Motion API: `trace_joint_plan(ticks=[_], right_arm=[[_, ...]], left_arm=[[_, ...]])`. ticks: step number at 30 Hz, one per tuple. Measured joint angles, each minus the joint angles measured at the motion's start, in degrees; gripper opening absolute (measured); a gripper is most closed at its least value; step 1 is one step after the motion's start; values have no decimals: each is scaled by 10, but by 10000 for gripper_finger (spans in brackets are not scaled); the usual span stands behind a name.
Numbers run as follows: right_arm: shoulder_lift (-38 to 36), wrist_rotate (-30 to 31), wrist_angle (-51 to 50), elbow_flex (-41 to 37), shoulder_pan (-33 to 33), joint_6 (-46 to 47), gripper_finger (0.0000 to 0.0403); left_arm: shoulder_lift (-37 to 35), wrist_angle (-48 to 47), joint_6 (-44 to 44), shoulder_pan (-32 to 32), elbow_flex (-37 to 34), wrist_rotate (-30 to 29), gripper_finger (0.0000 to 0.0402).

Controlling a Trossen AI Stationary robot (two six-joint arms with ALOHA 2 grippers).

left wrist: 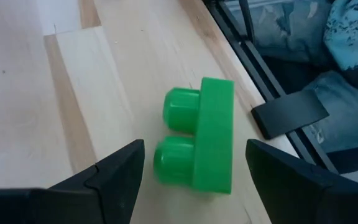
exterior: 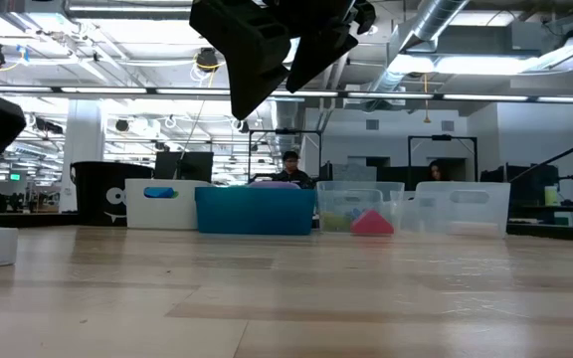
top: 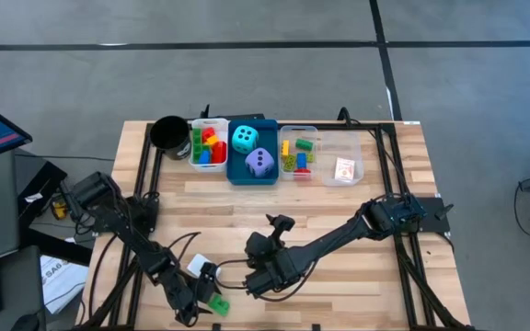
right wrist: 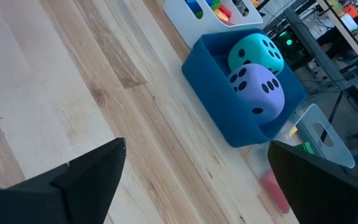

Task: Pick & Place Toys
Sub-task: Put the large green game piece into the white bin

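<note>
Green brick (left wrist: 201, 143), two studs, lies on its side on the desk (top: 339, 221) close to the near edge, at the lower left of the high view. Left gripper (top: 201, 299) is positioned over it with jaws spread; in the left wrist view the brick sits between the two fingers, with clear gaps on both sides, not touching either. Nothing is held.

Right gripper (top: 263, 276) sits at lower centre of the high view, just right of the left gripper, jaws spread wide and holding nothing. Its wrist view looks across bare wood toward the trays.

Remaining toys are in a row of trays along the top centre of the high view, well apart from both grippers. White tray (top: 194, 158) holds red, green, yellow and blue bricks (top: 208, 144). Blue tray (top: 271, 175) beside it holds the cyan die (top: 244, 139) and the purple die (top: 259, 163), touching. Next clear tray (top: 283, 131) holds mixed bricks; the end clear tray (top: 355, 172) holds a card (top: 344, 169). Black cup (top: 168, 133) stands left of the white tray.
</note>
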Motion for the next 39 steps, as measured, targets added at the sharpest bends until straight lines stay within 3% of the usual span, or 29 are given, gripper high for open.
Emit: trace_joint_plan(ticks=[15,24,33,39], right_arm=[[0,0,8,0,0,0,388],[0,0,11,0,0,0,388],[0,0,13,0,0,16,388],[0,25,15,0,0,30,388]], left_arm=[[55,51,-43,0,3,-6,270],[53,51,-72,5,1,-5,165],[49,56,-105,10,0,-2,165],[-13,5,-98,33,-1,-7,165]])
